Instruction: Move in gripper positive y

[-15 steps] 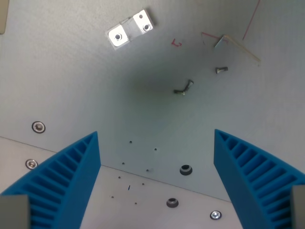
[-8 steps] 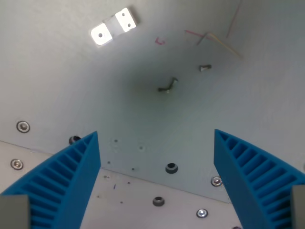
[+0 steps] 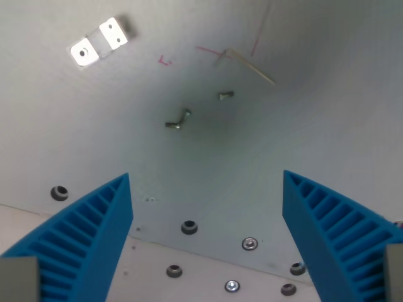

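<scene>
Seen from the wrist, looking down on a pale grey counter [image 3: 327,126]. Small red pen mark [image 3: 165,61] upper centre, too tiny to read; thin red lines [image 3: 211,50] just to its right, meeting a pale stick [image 3: 252,65] lying at a slant. No containers in view.

Blue ribbed hand [image 3: 208,239] spread wide, nothing between the fingers [image 3: 88,233], one at lower left and one at lower right of the frame.

Shiny metal bracket [image 3: 97,43] with two holes at upper left. Small bent screw [image 3: 178,119] near centre, a shorter bolt [image 3: 225,95] just up and right of it, apart.

Seam across the bottom of the frame, lined with dark holes [image 3: 189,226] and bright rivets [image 3: 250,243]. Broad bare counter at right and centre.
</scene>
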Controlling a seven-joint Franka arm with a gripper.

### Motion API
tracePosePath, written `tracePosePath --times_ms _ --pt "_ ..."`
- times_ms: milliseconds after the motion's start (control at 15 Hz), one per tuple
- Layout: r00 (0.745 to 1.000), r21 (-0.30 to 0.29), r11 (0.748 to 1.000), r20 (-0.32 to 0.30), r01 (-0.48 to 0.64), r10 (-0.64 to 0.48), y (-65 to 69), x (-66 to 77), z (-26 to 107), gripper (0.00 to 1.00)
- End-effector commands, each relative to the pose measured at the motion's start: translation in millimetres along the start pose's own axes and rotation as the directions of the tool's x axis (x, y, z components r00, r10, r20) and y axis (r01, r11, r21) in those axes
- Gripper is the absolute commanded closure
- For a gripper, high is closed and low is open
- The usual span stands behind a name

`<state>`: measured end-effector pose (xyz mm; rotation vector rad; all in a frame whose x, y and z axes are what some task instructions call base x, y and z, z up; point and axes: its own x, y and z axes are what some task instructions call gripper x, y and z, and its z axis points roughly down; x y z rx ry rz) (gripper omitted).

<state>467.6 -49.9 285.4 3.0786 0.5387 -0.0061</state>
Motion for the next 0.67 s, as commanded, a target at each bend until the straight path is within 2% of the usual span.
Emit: tracePosePath --times_ms 67,667 --pt "1.000 0.012 1.000 0.004 0.017 -0.017 16.9 3.3 -1.4 0.00" --pt "1.000 0.012 1.000 0.004 0.017 -0.017 61.9 4.1 -0.8 0.00"
